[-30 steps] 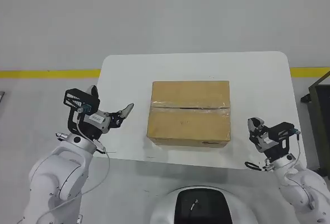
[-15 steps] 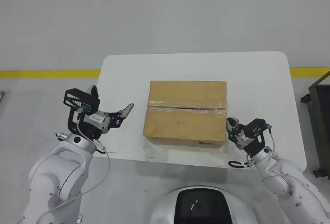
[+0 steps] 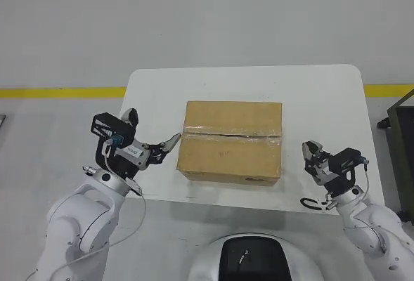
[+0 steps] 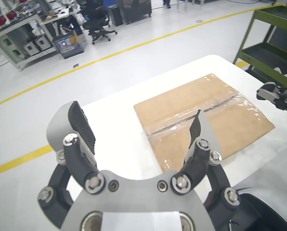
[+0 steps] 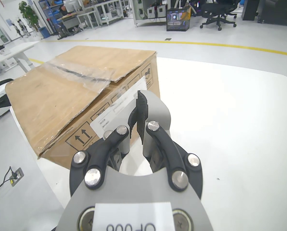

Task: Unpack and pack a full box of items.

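A brown cardboard box [image 3: 231, 140] stands in the middle of the white table, its top flaps closed under clear tape along the seam [image 4: 194, 118]. At the end nearest my right gripper the tape is wrinkled and one flap edge lifts slightly [image 5: 114, 79]. My left gripper [image 3: 154, 130] is open at the box's left side, one fingertip [image 4: 197, 121] almost at the box wall. My right gripper [image 5: 139, 97] is shut on nothing, a short gap off the box's right side [image 3: 308, 149]. It appears small beyond the box [image 4: 266, 93] in the left wrist view.
The white table [image 3: 319, 91] has rounded corners and bare surface around the box. A dark green shelf rack [image 3: 410, 154] stands right of the table. A yellow line [image 3: 52, 92] runs across the floor behind it.
The right gripper went in against the box's right side, then drew back. The box slid a little to the left. The left gripper moved right, up to the box's left side.
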You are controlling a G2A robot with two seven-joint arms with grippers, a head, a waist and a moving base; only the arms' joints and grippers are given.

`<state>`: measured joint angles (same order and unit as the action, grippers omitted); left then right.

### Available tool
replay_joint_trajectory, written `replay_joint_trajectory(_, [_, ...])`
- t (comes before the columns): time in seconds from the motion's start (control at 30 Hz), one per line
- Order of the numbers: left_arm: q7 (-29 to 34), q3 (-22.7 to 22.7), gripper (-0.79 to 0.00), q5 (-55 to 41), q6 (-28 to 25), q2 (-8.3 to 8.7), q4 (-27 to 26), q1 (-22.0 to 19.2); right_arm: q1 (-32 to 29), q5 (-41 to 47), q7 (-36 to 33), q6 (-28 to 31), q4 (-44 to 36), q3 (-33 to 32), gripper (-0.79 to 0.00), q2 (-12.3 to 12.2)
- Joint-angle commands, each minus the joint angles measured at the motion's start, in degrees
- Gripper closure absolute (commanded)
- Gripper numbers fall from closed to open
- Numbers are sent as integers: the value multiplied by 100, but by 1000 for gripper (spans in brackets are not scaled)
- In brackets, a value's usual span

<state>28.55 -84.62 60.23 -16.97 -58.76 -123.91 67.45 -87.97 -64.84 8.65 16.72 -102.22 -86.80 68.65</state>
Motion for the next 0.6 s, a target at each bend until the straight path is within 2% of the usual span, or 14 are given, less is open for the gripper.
replay_joint_trajectory(0.0, [-42,288,-785,-386,-183,-23,23,-123,-232,-2,12,-5,-169,-263,0,-24])
replay_joint_trajectory(0.07, [-94,575,-785,-523,-529,-40,73,-317,-468,66,49,-12,-337,-517,0,-43])
replay_joint_trajectory(0.2, [-126,1265,-785,-835,-756,-116,183,-659,-953,250,26,17,-648,-985,0,-70])
replay_joint_trajectory(0.27, [-523,1628,-785,-1191,-799,-185,193,-801,-1166,299,4,79,-798,-1195,0,-82])
replay_joint_trajectory(0.57, [-523,1628,-785,-1191,-799,-185,193,-801,-2029,434,166,99,-1510,-1762,0,-72])
